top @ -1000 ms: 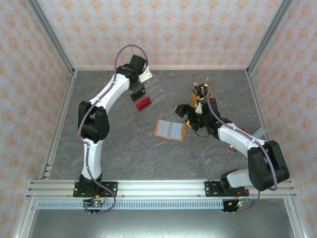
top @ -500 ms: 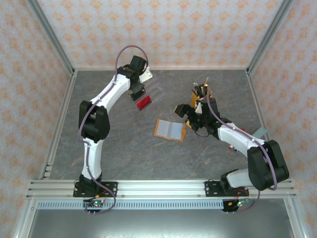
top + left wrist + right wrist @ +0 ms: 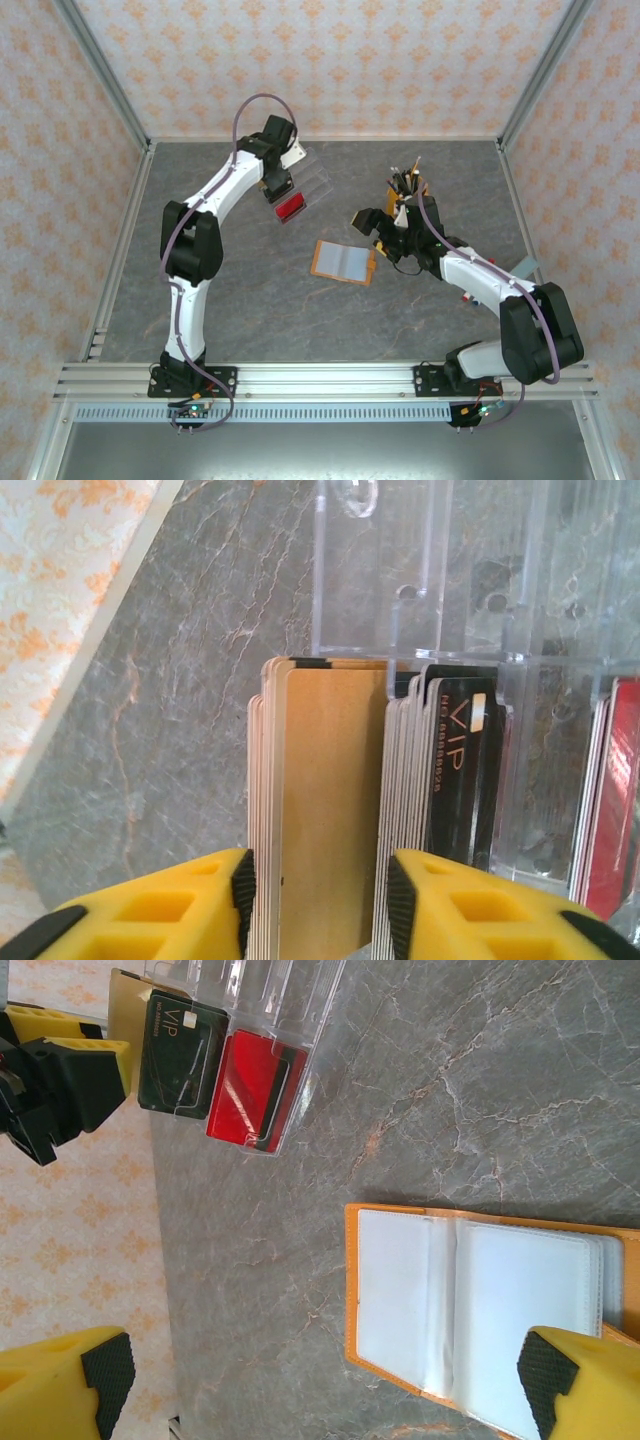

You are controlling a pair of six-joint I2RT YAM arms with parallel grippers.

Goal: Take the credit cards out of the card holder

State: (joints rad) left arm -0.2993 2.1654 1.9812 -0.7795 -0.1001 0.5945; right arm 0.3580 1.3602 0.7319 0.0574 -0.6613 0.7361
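Hardly anything has moved since a second ago: the left arm [image 3: 215, 195] has edged its elbow a touch to the right, while the card holder [image 3: 343, 260], the red card [image 3: 290, 207] and the right arm [image 3: 480, 280] sit where they were.

Everything rests on the grey marbled worktop [image 3: 250, 310]. The right arm reaches in from the near right corner. The right jaws are spread wide and hover just beside the right edge of the card holder. The holder lies open like a book near the middle of the worktop, with pale clear sleeves facing up inside an orange rim. In the right wrist view one black pad [image 3: 545, 1370] hangs over a corner of it.

The left arm stretches to the far side, where a clear plastic organizer [image 3: 315, 182] lies. Its slots hold the red card, a black card lettered VIP [image 3: 455, 770] and a stack fronted by a tan card [image 3: 330, 810]. The left jaws stand partly apart, with one pad [image 3: 243, 900] on each side of that stack. Whether they press it I cannot tell from so close.
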